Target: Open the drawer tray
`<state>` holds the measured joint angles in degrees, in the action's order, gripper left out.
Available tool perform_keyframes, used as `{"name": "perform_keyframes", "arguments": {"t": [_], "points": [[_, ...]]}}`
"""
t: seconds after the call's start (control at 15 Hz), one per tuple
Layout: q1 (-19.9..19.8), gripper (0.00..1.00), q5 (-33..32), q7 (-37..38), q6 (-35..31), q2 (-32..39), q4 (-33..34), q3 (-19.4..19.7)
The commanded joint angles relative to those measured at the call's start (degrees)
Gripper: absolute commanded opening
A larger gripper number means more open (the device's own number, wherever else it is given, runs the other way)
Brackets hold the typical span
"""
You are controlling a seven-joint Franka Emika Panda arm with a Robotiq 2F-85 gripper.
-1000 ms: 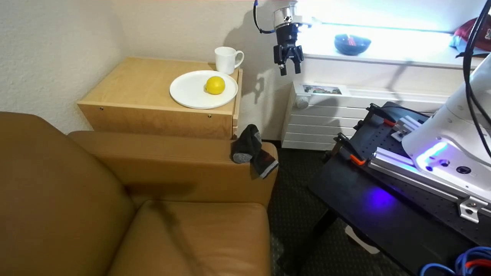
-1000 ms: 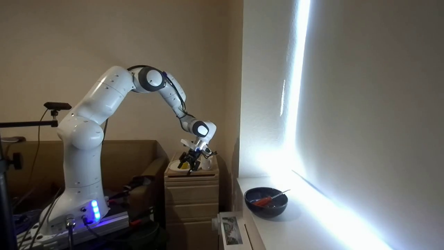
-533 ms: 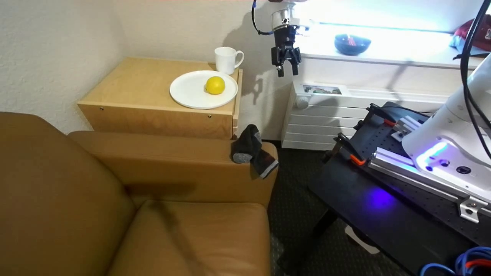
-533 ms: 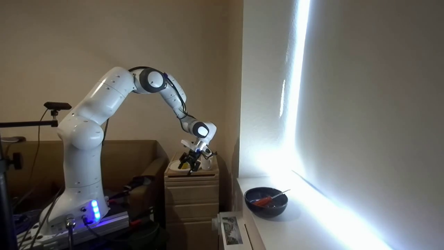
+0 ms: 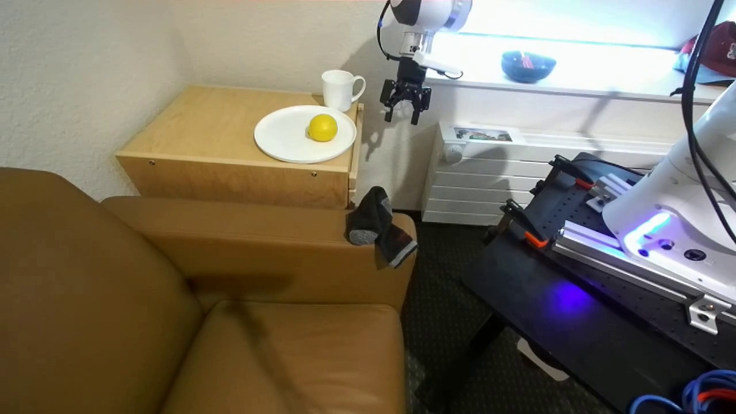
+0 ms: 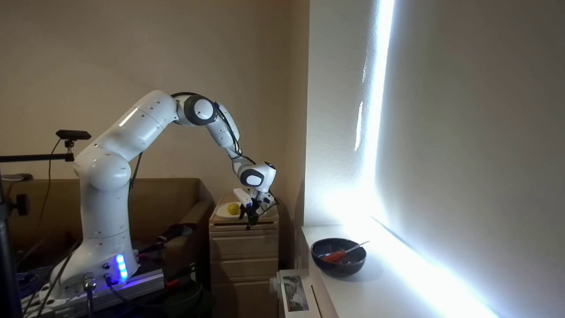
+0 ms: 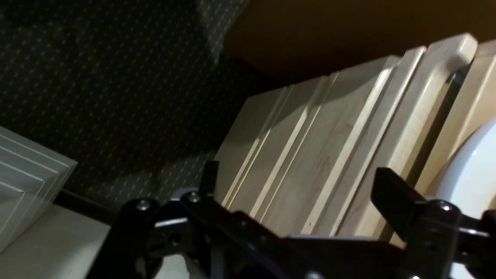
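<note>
The drawer tray (image 7: 407,120) is the thin tan wood slab at the top of the side table's front, with a dark gap between it and the tabletop. In the exterior views its front shows as a narrow strip (image 5: 357,144) (image 6: 223,228). My gripper (image 5: 401,119) is open and empty, pointing down in the air in front of the table's front side. It also shows before the table's top edge in an exterior view (image 6: 249,218). In the wrist view the open fingers (image 7: 297,174) stand apart with the drawer fronts beyond them; I see no contact.
A white plate (image 5: 282,138) with a yellow fruit (image 5: 322,127) and a white mug (image 5: 338,91) stand on the tabletop near the tray. A brown sofa (image 5: 259,230) with a dark sock (image 5: 374,215) and a white radiator (image 5: 483,184) flank the front. A dark bowl (image 6: 339,258) stands on the sill.
My gripper has moved closer to the table's front, a little lower, and has turned. The yellow fruit, partly covered before, now shows clearly. The tray has not visibly moved.
</note>
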<state>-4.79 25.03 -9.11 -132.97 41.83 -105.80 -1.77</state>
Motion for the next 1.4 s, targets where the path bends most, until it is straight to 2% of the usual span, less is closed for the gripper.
{"name": "perform_keyframes", "arguments": {"t": [0.0,0.07,0.13,0.33,0.4,0.93,1.2,1.33], "points": [[-0.38,1.00,2.45,4.12,-13.21,1.62,-2.33,-2.03],[-0.76,1.00,2.35,5.27,-14.12,1.55,-2.73,-2.65],[-1.28,1.00,-0.28,4.50,-11.05,1.97,-1.17,-2.61],[-1.17,1.00,-0.16,6.10,-13.00,2.36,-1.52,-3.07],[0.08,1.00,-1.27,7.86,-14.08,3.27,-0.99,-1.79],[-6.33,1.00,9.14,10.41,-25.44,10.42,3.64,-10.00],[-9.57,1.00,13.35,8.68,-26.97,13.59,6.98,-14.76],[-9.41,1.00,13.80,8.73,-26.92,14.60,8.19,-15.19]]}}
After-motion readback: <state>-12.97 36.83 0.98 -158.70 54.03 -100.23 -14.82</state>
